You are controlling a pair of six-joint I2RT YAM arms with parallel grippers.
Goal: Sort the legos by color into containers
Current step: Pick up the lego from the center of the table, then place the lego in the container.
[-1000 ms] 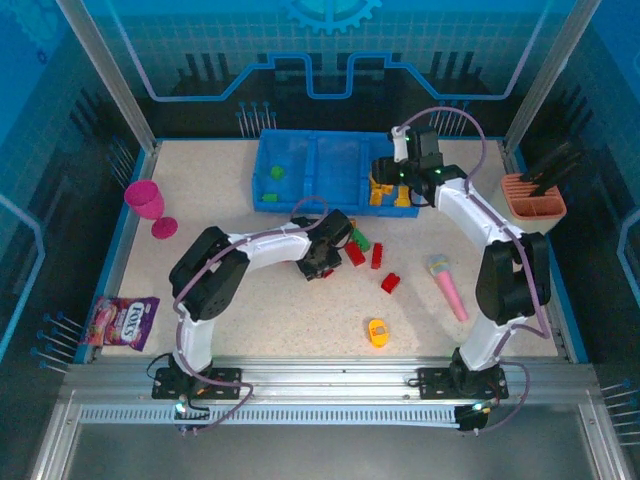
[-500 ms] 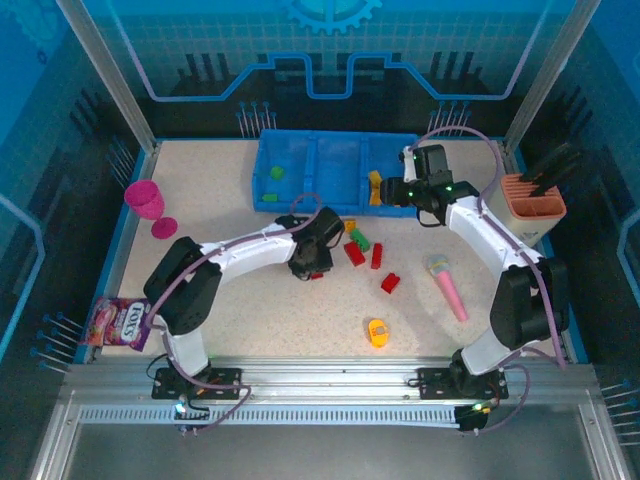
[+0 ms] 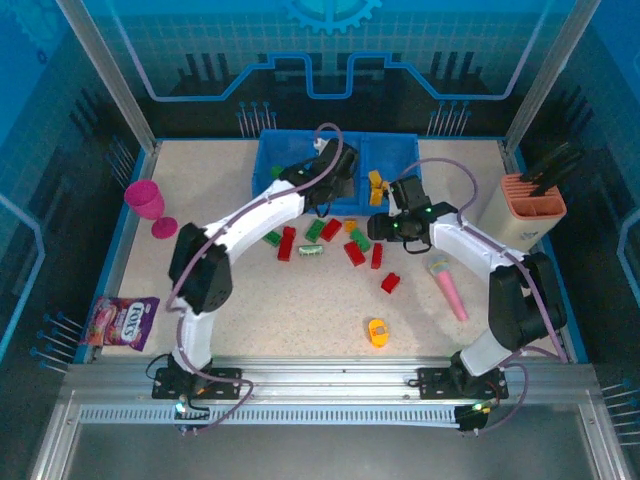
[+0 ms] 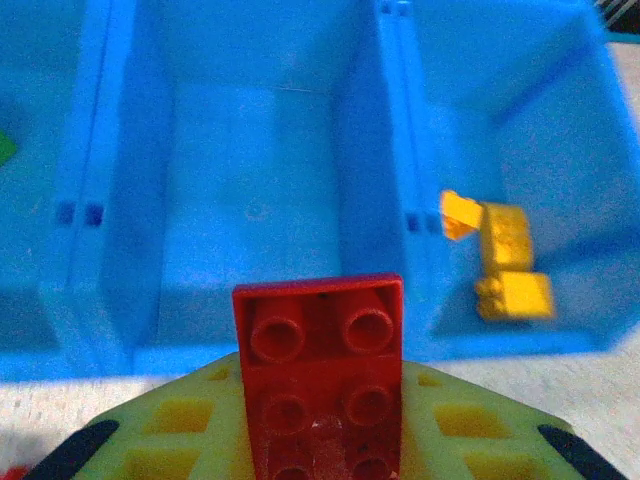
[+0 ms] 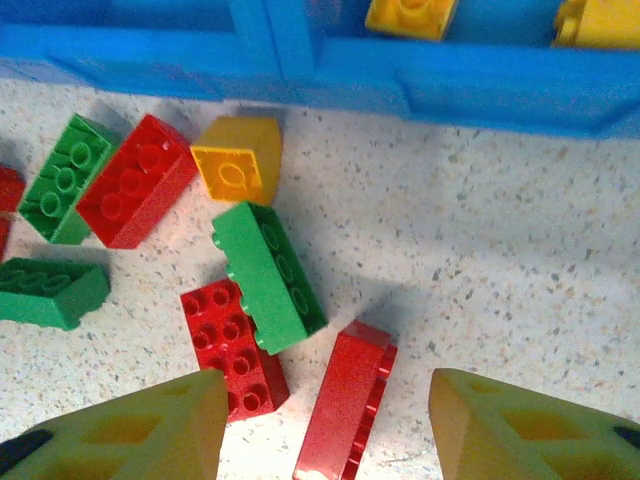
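Two grippers at work: one loaded at the blue tray [image 3: 285, 150], one empty over the loose pile.
Left gripper [image 4: 320, 445]: clamped on a red brick [image 4: 320, 350], studs up, its front end jutting out from between the fingers.
Why there: the brick hangs at the near wall of the middle compartment [image 4: 250, 190], which looks bare and is, by elimination, the likely home for red.
Neighbouring bins: yellow bricks [image 4: 505, 265] lie in the right compartment. A green sliver [image 4: 4, 148] at the frame's left edge is probably a brick in the left one, though it is too cropped to be sure.
Next call: the brick should clear the wall before the fingers part, or it may drop back onto the table.
Right gripper [image 5: 330, 430]: fingers spread wide, holding nothing, low over the table just outside the tray.
Beneath it: a red brick on its side [image 5: 345, 415] lies between the fingers, well placed for a pinch.
Crowding: a green brick [image 5: 268, 275] touches a flat red one [image 5: 232, 345] just beside it and could be nudged.
Further out: a yellow brick [image 5: 238, 160] near the tray wall, and a red [image 5: 135, 180] and green [image 5: 60, 178] pair side by side.
Progress: early, with most bricks unsorted on the table.
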